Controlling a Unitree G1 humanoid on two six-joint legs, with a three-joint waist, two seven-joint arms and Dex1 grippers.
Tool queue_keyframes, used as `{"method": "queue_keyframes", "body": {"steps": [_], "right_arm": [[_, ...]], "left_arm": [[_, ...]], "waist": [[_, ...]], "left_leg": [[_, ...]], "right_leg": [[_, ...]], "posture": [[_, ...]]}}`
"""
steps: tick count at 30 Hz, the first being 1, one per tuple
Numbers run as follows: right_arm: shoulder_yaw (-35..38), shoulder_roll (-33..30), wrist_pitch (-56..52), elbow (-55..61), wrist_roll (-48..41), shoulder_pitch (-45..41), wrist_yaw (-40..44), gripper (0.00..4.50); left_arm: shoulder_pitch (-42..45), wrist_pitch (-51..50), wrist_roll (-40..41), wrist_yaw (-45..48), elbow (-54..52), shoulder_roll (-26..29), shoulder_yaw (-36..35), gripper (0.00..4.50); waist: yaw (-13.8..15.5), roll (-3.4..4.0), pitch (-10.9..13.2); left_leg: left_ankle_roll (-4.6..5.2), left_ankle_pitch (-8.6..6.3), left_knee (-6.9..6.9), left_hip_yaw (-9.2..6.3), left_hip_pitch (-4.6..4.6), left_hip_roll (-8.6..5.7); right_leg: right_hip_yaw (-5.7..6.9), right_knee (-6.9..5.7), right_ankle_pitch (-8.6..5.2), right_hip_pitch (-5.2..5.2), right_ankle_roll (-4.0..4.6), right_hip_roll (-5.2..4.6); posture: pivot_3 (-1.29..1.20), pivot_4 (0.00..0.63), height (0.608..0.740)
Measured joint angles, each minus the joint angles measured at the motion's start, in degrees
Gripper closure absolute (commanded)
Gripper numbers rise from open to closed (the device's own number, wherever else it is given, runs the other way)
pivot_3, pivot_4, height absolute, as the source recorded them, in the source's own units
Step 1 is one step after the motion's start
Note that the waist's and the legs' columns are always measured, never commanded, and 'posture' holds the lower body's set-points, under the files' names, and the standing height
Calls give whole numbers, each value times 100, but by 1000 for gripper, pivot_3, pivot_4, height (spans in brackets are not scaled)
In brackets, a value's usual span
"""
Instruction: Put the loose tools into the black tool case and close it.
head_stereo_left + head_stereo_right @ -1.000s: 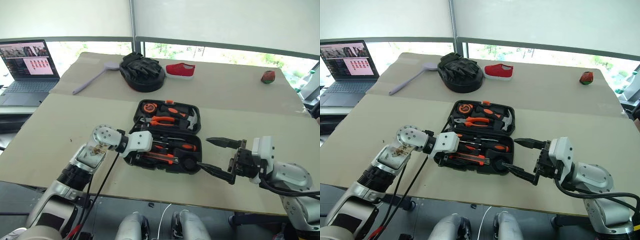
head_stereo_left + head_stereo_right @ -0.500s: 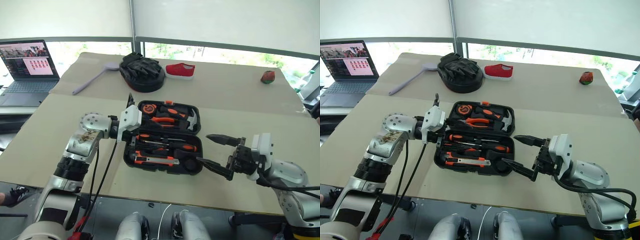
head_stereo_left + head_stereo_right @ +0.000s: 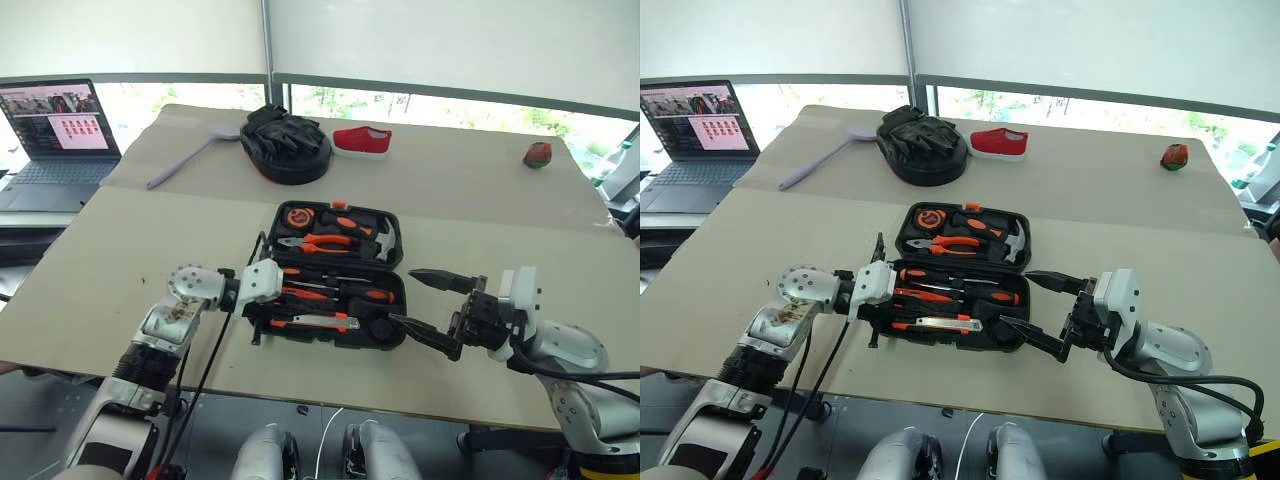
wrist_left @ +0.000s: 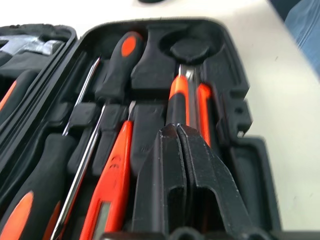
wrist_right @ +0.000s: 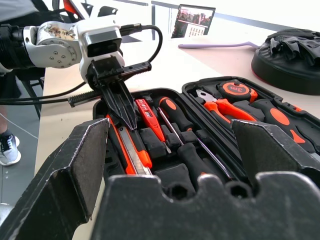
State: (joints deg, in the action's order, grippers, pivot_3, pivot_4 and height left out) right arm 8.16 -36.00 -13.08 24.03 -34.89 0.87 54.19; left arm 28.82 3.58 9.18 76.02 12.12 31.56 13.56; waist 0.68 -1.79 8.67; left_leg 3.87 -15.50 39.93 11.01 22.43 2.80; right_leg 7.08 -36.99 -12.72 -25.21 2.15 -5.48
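Right gripper (image 3: 432,307): held released, jaws spread wide, at the near right corner of the black tool case (image 3: 334,272).
Left gripper (image 5: 121,104): clenched, empty, tips lowered over the utility knife (image 3: 312,321) in the near half.
Black tool case: laid open mid-desk (image 3: 120,250); screwdrivers (image 3: 335,292) slotted.

My left arm's forearm is silver-grey metal with a round disc-shaped joint housing bearing a ring of small screws, a brownish scuffed patch just below it at about 7 o'clock, and thin black cables trailing off it; the wrist block is white, ending in the left gripper (image 5: 122,102) with two slim, tapering black fingers. My right arm has a rounded pale-grey shell, a black cable looping under it, a white wrist block, and the right gripper (image 3: 432,306) with long pointed black fingers (image 5: 65,175) whose edges look worn and speckled.
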Motion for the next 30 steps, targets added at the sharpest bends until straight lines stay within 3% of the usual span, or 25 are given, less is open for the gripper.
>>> {"method": "queue_keyframes", "body": {"steps": [8, 15, 25, 28, 30], "right_arm": [[-48, 19, 0, -10, 0, -11, -29, 0], [-75, 99, 2, -85, 42, -44, -77, 0], [199, 71, 69, -119, 90, 207, -78, 0], [655, 45, 130, -125, 71, 645, -87, 0], [1048, 17, 243, -141, 67, 1050, -60, 0]], "left_arm": [[-42, 105, -193, -154, -33, 67, 196, 4430], [-277, -16, -423, -560, -117, 63, 303, 4430], [-568, -400, 315, -589, -243, -143, -142, 4430], [-794, -824, 973, -461, -490, -81, -541, 3711], [-938, -1054, 1368, -369, -768, 147, -867, 2993]], "waist": [[5, 8, -7], [3, 77, -90], [1, 86, -95], [-4, 79, -85], [-1, 76, -81]], "left_leg": [[24, -15, -1, 0, -16, 0], [41, -29, -13, 0, -45, 1], [18, -13, -15, 1, -10, -1], [10, -9, -16, 0, -2, 0], [8, -8, -16, -1, -2, 0]], "right_leg": [[-1, 0, 0, 13, -3, -6], [-1, 14, -1, 38, -4, -5], [0, 19, -2, 10, -5, -4], [0, 18, -3, 2, -7, -2], [1, 18, -4, 2, -8, -2]], "posture": [[0, 150, 740], [0, 150, 740], [0, 150, 740], [0, 150, 740], [0, 150, 740]]}}
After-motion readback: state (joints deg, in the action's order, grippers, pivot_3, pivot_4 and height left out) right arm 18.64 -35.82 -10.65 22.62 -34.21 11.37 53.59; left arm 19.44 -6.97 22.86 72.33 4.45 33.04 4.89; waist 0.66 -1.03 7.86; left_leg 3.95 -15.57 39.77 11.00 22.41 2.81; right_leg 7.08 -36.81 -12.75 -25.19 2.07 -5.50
